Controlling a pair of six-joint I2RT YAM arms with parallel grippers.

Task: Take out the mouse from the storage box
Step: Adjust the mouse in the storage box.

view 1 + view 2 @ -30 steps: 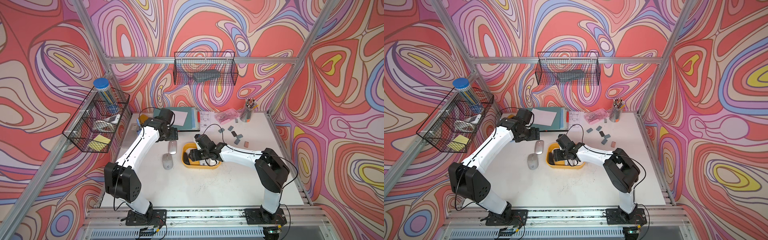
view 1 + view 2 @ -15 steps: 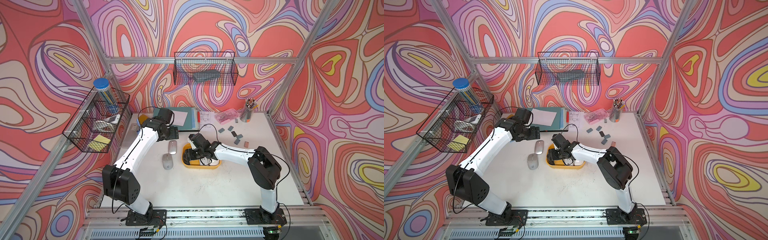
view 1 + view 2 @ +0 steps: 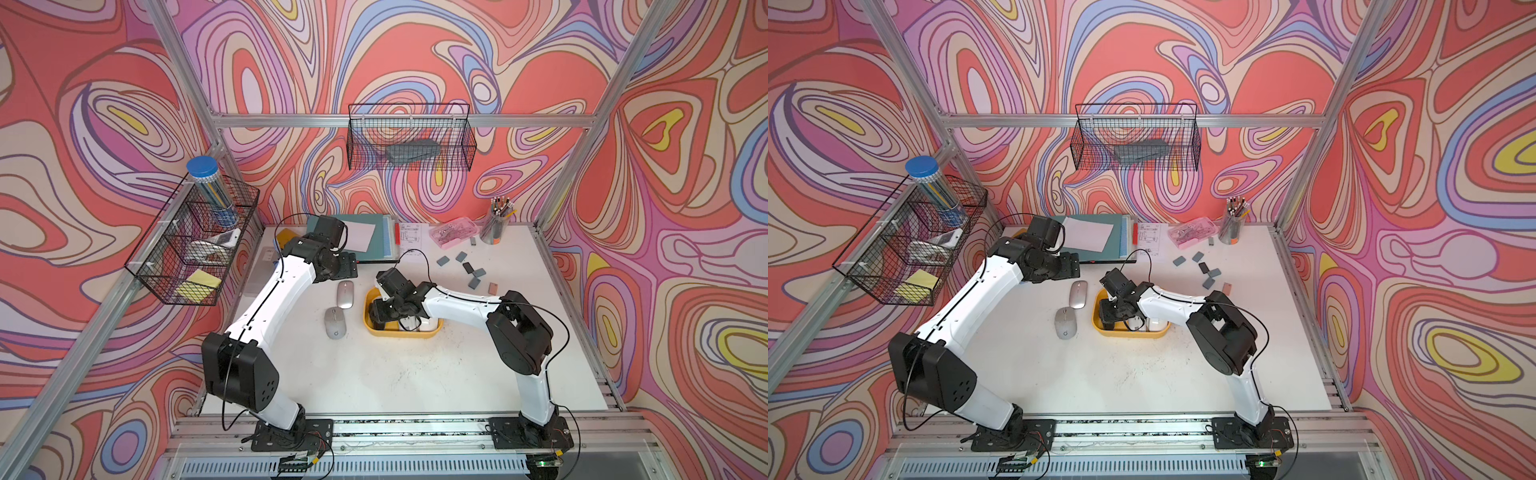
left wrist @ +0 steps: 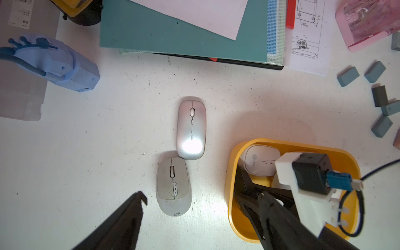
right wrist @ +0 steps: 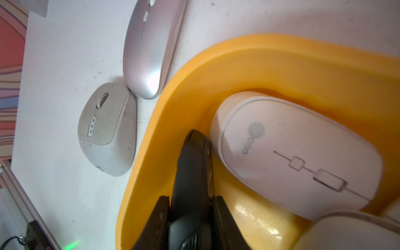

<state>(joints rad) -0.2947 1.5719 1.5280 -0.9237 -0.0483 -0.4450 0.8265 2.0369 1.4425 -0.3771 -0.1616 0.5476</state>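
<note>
The cell is enclosed by walls (image 3: 415,62) printed with swirling bands of red, pink, purple and yellow. An aluminium frame (image 3: 291,121) is set against them. Black wire baskets (image 3: 411,137) are hung from it above a scuffed, evenly lit white tabletop (image 3: 374,374).

Light was bright and even in both top views, with only soft shadows on the surface (image 3: 374,374) around the storage box (image 3: 399,333). The silver mouse (image 4: 191,127) beside the storage box had a blown-out glare spot. The right wrist view looked soft, and the right claw (image 5: 195,140) was blurry up close.
</note>
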